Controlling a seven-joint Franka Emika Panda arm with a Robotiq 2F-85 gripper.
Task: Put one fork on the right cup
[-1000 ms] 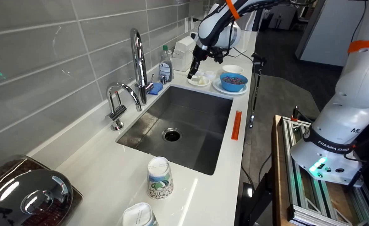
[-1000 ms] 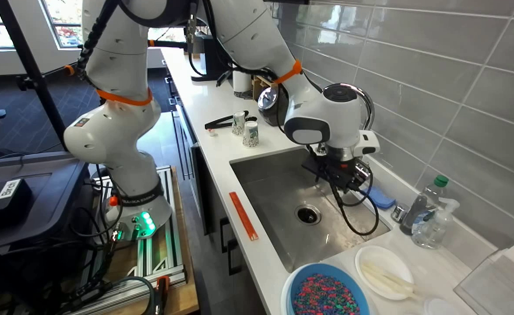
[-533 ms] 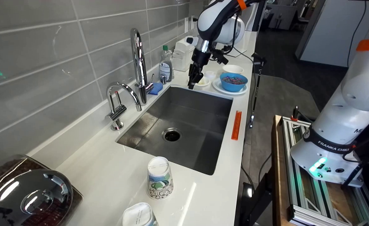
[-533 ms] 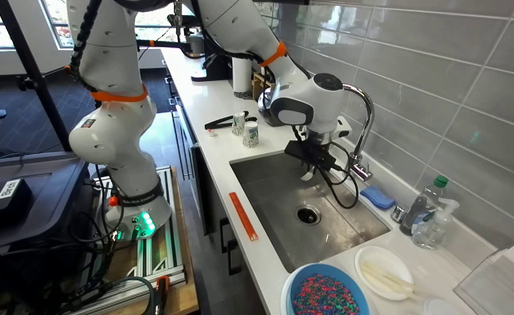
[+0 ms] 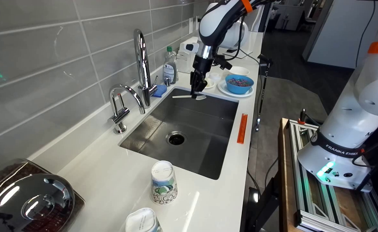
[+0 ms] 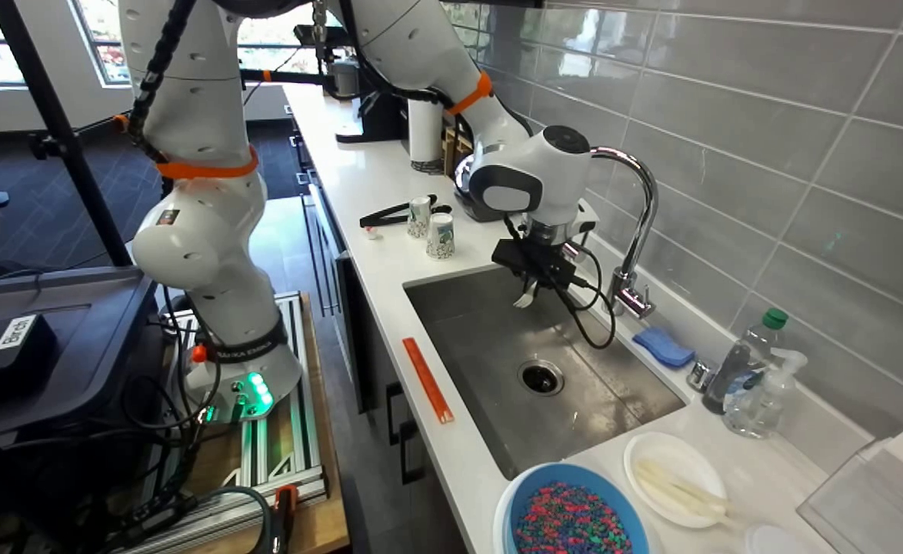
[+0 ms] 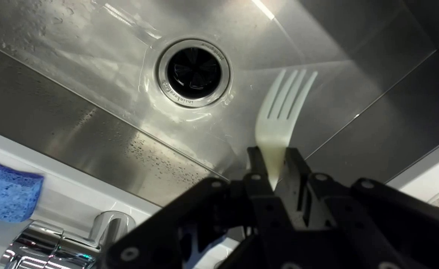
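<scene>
one fork (image 7: 276, 130) was in the grip, and it looked a firm one: the gripper (image 7: 274, 157) had its black fingers (image 7: 255, 158) pinched on either side of the neck, tines clear beyond the tips! in an exterior view the fork hung close to level above the far end of the sink (image 5: 205, 129), tines to the right. so the pick looked done, by my reckoning; the carry and the set-down were left. on the near side stood the right cup (image 5: 164, 182), nothing on top, well apart from the fork, the other cup (image 5: 143, 220) just beside it, nearer and to the left.

and what textures! the fork was slim, cream and smooth, plastic perhaps, with four tapering tines. the right cup looked like paper and seemed upturned, its narrow white end up, teal-green print and dark curls below. the sink was brushed steel, beaded with drops in places; at left in the wrist view, a sponge (image 7: 10, 188) showed blue and porous.
</scene>
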